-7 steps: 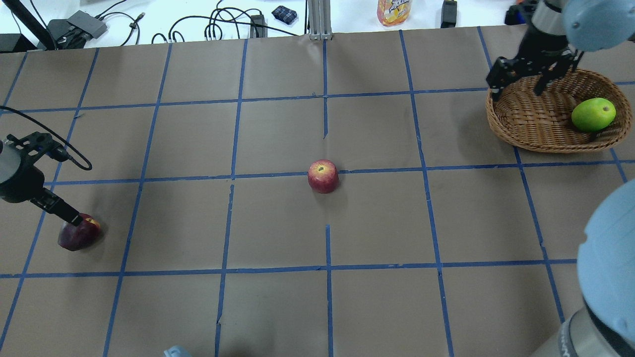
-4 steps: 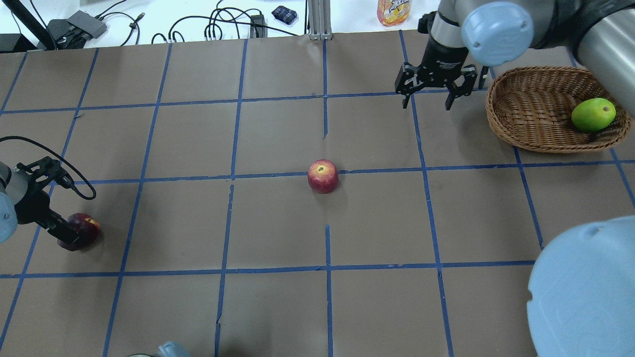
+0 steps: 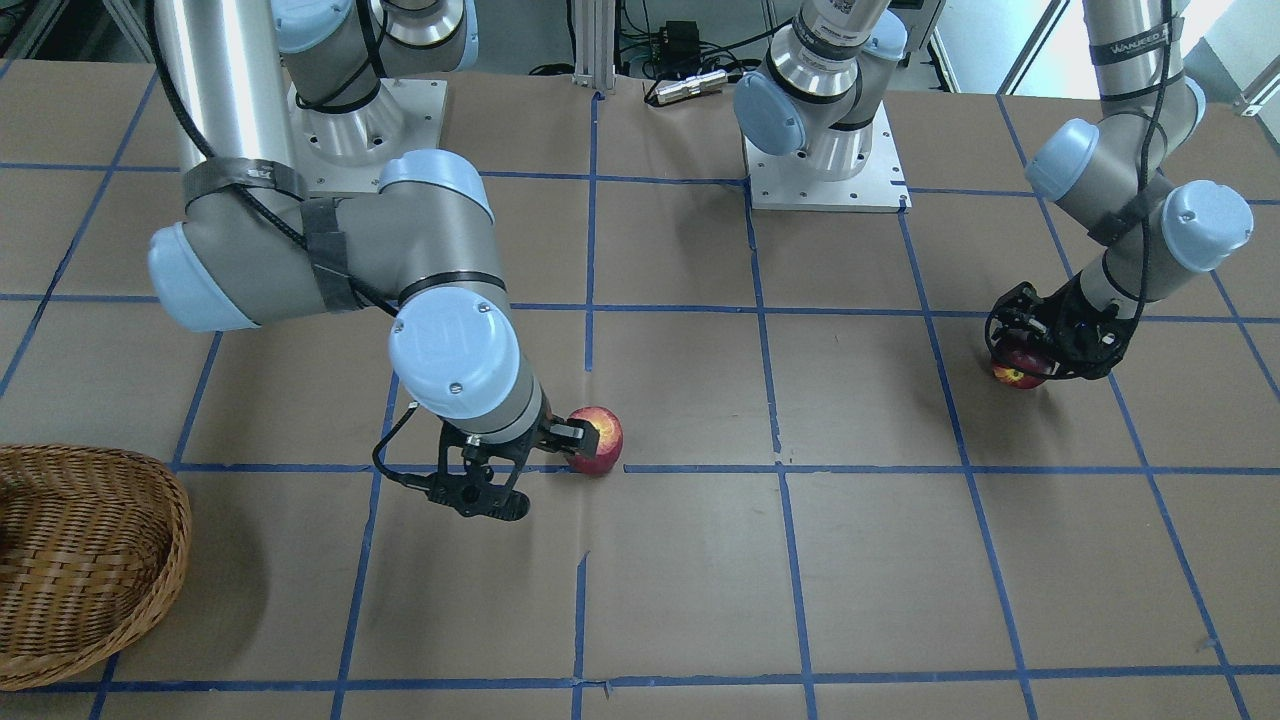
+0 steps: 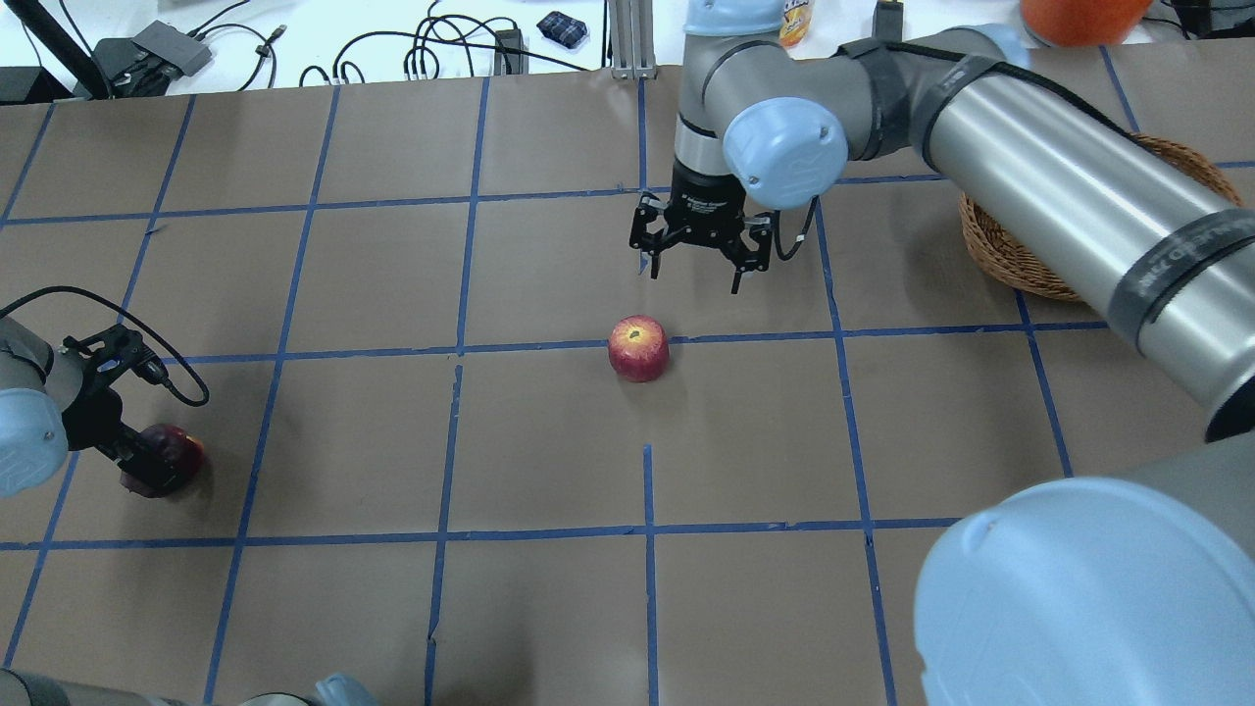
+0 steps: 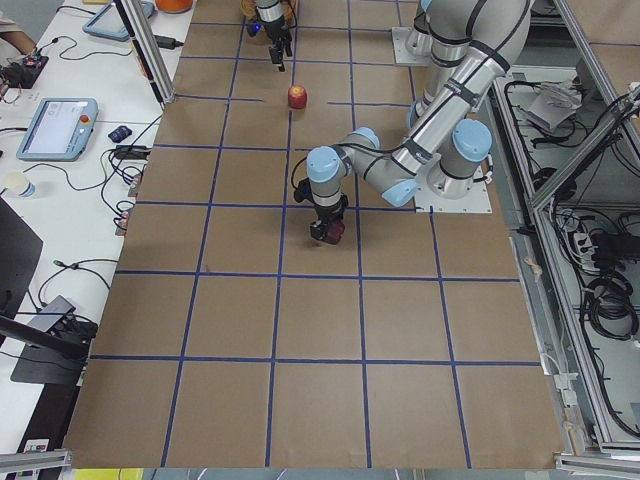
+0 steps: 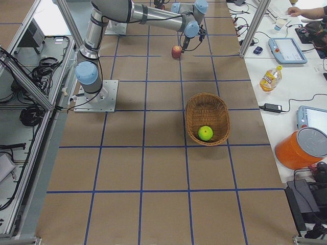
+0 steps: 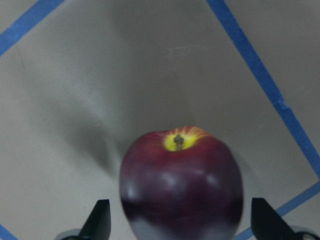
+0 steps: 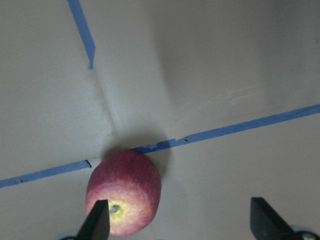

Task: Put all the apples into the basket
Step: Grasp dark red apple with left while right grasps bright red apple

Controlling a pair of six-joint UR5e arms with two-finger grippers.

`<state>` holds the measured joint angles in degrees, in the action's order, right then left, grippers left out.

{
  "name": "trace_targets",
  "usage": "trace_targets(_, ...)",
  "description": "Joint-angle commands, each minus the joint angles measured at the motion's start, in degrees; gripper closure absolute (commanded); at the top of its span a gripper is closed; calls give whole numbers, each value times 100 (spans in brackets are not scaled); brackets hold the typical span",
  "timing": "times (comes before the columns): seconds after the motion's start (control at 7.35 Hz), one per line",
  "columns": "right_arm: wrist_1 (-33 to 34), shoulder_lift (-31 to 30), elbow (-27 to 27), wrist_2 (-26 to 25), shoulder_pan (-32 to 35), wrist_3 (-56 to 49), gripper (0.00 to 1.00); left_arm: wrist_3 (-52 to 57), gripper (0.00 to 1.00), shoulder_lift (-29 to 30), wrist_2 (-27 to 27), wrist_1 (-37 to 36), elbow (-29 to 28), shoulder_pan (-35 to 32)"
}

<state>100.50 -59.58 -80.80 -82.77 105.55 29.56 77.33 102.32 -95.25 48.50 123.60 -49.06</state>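
Observation:
The red apple (image 4: pixel 638 348) stands at the table's middle. My right gripper (image 4: pixel 696 263) hovers open just beyond it. In the right wrist view (image 8: pixel 180 222) the apple (image 8: pixel 124 200) lies by one fingertip, not between the two. The maroon apple (image 4: pixel 167 456) sits at the left. My left gripper (image 4: pixel 137 461) is open around it, with the apple (image 7: pixel 181 185) between the fingers (image 7: pixel 99 220), apart from them. The lime-green apple (image 6: pixel 205 133) lies in the wicker basket (image 6: pixel 207 104). In the overhead view my right arm hides most of the basket (image 4: pixel 1000 245).
Cables (image 4: pixel 441 49) and small devices lie on the white bench beyond the far edge. A juice bottle (image 6: pixel 269 77), a tablet (image 6: pixel 288 49) and an orange container (image 6: pixel 301 148) stand on that bench. Blue tape lines grid the brown table.
My right arm swung left from over the basket to just beyond the red apple, still open. My left gripper shifted slightly and now straddles the maroon apple.

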Motion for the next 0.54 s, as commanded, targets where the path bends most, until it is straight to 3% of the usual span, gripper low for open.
trace_targets(0.0,136,261,-6,33,360,252,0,-121,46,130,6,-165,-38,-25)
trace_targets(0.14,171,323,-6,24,379,244,0,-304,58,139,58,-174,-73,-42)
trace_targets(0.41,233,455,-6,182,388,244,0,-1110,62,-44,6,419,-448,-391)
